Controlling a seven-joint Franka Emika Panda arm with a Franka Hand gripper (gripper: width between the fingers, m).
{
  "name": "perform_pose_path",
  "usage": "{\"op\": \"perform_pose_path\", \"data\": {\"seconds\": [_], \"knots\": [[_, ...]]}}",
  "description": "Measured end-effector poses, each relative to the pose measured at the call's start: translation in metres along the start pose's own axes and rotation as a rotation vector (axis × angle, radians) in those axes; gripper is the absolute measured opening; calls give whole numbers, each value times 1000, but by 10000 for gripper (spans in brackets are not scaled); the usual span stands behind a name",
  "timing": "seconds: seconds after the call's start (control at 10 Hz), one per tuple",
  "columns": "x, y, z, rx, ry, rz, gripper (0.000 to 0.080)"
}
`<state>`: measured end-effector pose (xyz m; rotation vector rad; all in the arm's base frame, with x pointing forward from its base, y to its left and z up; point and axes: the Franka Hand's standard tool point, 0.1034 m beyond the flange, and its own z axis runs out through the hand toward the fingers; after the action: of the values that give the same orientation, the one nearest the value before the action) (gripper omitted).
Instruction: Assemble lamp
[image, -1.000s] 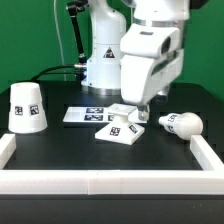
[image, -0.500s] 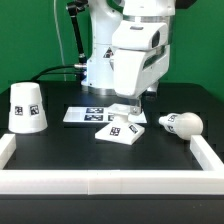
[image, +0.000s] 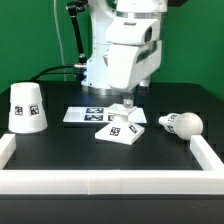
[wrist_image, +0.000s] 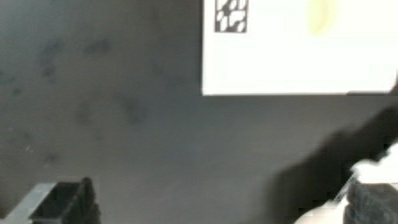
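Note:
The flat square base block (image: 122, 127) lies on the black table near the middle. The round-topped bulb (image: 182, 124) lies on its side at the exterior view's right. The cup-shaped shade (image: 25, 106) stands mouth down at the exterior view's left. My gripper (image: 128, 103) hangs just above the far edge of the base block, touching nothing. In the wrist view my gripper (wrist_image: 214, 205) is open and empty over bare table, with its fingers (wrist_image: 54, 205) wide apart. A white tagged surface (wrist_image: 294, 60) shows there; I cannot tell which part it is.
The marker board (image: 85, 114) lies flat just behind the base block. A white rim (image: 110, 183) runs along the table's front and sides. The white robot pedestal (image: 100, 60) stands at the back.
My arm has moved toward the exterior view's left, from over the base block's right side to over its far edge. The parts have not moved.

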<state>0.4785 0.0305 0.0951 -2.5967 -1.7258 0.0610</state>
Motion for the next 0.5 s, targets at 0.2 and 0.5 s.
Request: {"op": "perform_pose_path", "data": {"seconds": [0.2, 0.5], "knots": [[-22, -9, -1, 7, -7, -38, 700], [-21, -9, 1, 9, -8, -34, 700]]}}
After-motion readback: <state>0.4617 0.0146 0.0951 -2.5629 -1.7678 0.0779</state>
